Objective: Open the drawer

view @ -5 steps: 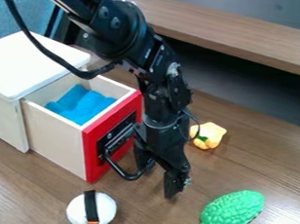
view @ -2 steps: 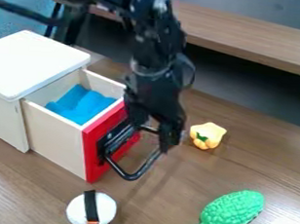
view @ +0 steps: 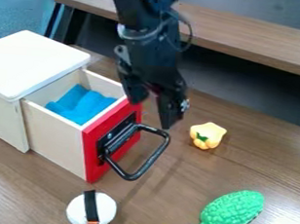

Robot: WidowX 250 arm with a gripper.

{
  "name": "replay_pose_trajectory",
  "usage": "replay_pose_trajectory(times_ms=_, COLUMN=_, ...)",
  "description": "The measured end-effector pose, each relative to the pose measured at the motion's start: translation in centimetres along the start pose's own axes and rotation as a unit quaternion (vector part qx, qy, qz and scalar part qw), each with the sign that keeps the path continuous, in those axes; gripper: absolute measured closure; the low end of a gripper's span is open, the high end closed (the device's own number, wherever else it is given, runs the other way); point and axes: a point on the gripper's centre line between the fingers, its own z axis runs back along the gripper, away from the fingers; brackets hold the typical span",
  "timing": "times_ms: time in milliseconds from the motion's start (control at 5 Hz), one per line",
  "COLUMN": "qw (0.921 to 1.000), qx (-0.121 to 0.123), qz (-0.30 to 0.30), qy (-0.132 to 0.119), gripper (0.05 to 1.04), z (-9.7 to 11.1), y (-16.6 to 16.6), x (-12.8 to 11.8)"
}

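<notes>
Wooden surface (view: pixel 190 210). White-topped box (view: pixel 35 66), at ten o'clock. Drawer (view: pixel 58 136), red-fronted, at eight, standing open. Black gripper (view: pixel 151 113), twelve, fingers released, apart. Black handle (view: pixel 156 156), on drawer front. Blue cloth (view: pixel 81 106), inside. Bumpy green toy (view: pixel 231 211), five. Black-banded white toy (view: pixel 107 209), seven. Yellow toy (view: pixel 208 133), four.

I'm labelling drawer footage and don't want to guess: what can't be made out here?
All in the camera view:
- Back of the open wooden drawer: hidden under the white-topped box.
- Drawer floor under the crumpled blue cloth: covered by it.
</notes>
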Motion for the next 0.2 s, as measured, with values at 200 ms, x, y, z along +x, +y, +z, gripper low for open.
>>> replay_pose_trajectory(times_ms=200, qw=0.9998, qx=-0.010, qz=-0.003, qy=-0.019, gripper=0.083, z=1.48, y=-0.51, x=0.13)
